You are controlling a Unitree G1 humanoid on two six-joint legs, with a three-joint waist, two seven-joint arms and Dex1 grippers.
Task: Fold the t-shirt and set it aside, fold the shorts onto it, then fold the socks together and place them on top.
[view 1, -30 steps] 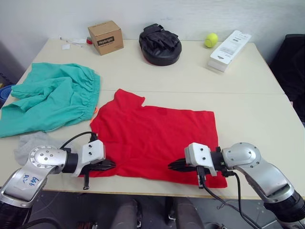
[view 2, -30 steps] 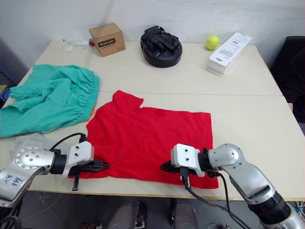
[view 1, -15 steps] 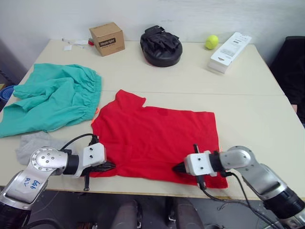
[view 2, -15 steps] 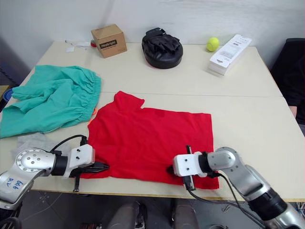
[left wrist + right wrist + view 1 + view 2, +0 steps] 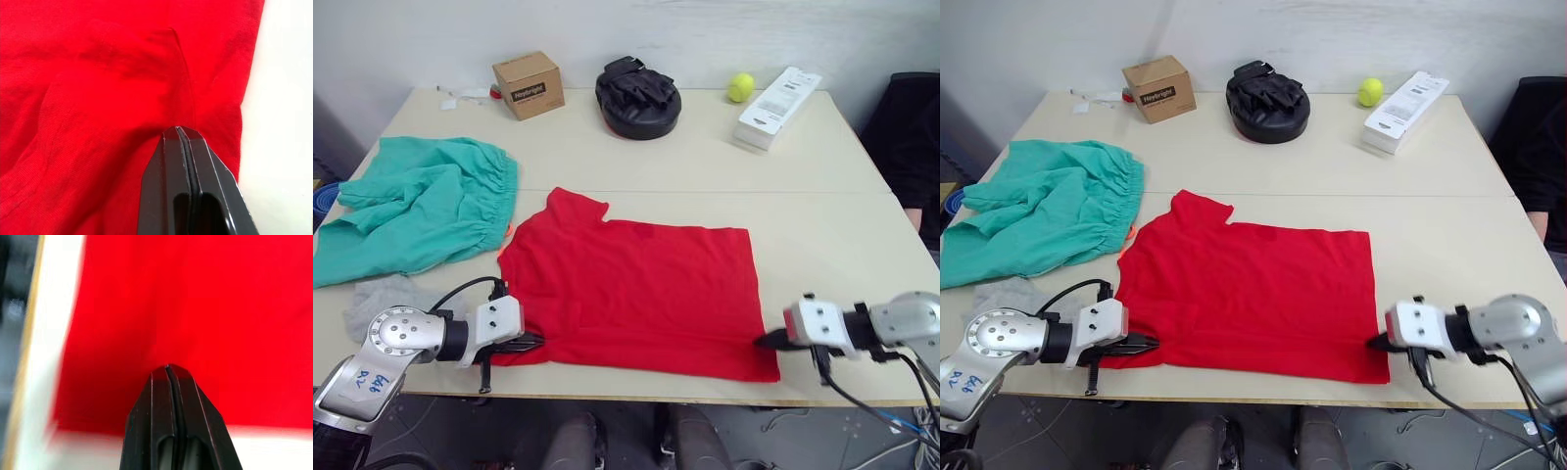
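Note:
The red t-shirt (image 5: 636,289) lies spread flat in the middle of the table (image 5: 842,215). My left gripper (image 5: 536,342) is at its near left corner, shut, and the left wrist view shows the fabric (image 5: 112,88) puckering into the fingertips. At the shirt's near right corner my right gripper (image 5: 762,341) is shut, its tips lying over smooth red cloth (image 5: 205,308) with nothing seen between them. The teal-green shorts (image 5: 421,206) lie crumpled at the left of the table. The grey socks (image 5: 377,299) sit in front of them, by my left arm.
Along the far edge stand a cardboard box (image 5: 528,84), a black padded mitt (image 5: 637,96), a tennis ball (image 5: 739,87) and a long white box (image 5: 777,93). A dark shape (image 5: 906,147) is past the right edge. The shirt's near hem lies close to the table's front edge.
My right gripper has slid right along the near hem, from about its middle to the right corner. The left gripper stays at the left corner.

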